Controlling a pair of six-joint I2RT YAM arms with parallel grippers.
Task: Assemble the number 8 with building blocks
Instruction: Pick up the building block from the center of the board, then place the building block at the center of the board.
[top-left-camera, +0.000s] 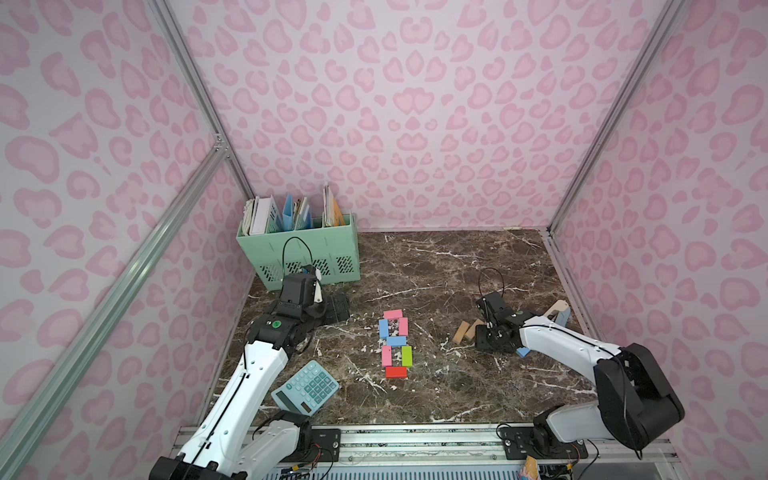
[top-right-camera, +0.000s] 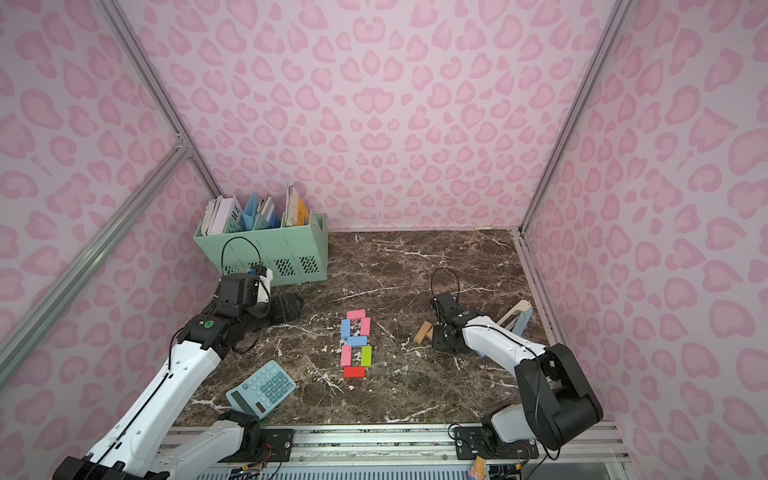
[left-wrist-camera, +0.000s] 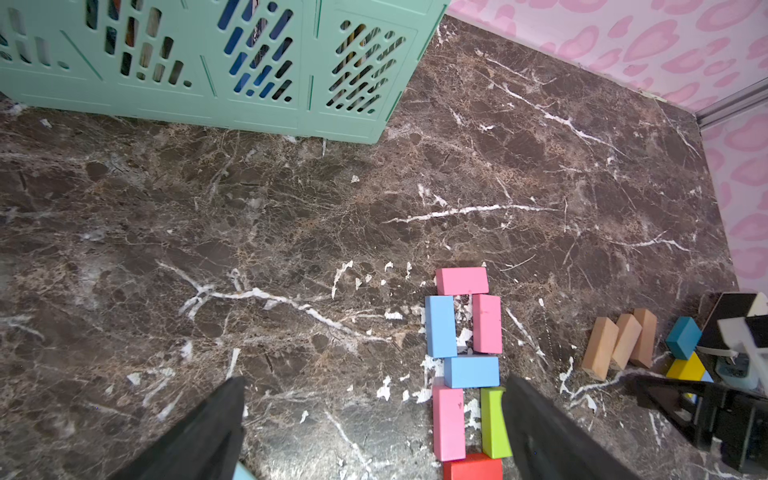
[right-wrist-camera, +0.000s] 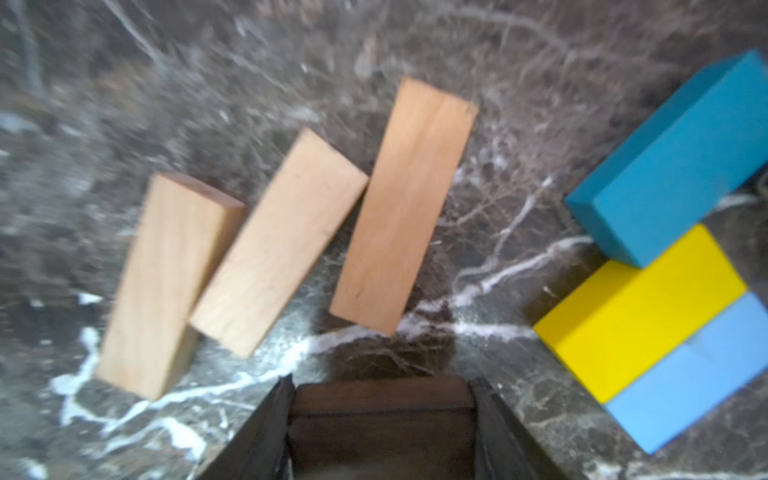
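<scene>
Seven building blocks lie flat mid-table in a figure of two stacked loops: pink block (top-left-camera: 393, 314) at the far end, red block (top-left-camera: 395, 372) at the near end, green block (left-wrist-camera: 493, 422) on the lower right side. Three bare wood blocks (right-wrist-camera: 278, 241) lean side by side to the right of it, with teal (right-wrist-camera: 681, 166), yellow (right-wrist-camera: 640, 311) and light-blue blocks (right-wrist-camera: 698, 374) lying side by side beyond them. My right gripper (right-wrist-camera: 380, 386) points down beside the wood blocks, its jaws pressed on both sides of a dark brown block (right-wrist-camera: 380, 415). My left gripper (left-wrist-camera: 376, 382) hangs wide open and empty, left of the figure.
A mint-green file basket (top-left-camera: 299, 249) with papers stands at the back left. A light-blue calculator (top-left-camera: 305, 388) lies at the front left beside the left arm. A wood and blue arch-shaped piece (top-left-camera: 557, 311) sits by the right wall, behind the right arm.
</scene>
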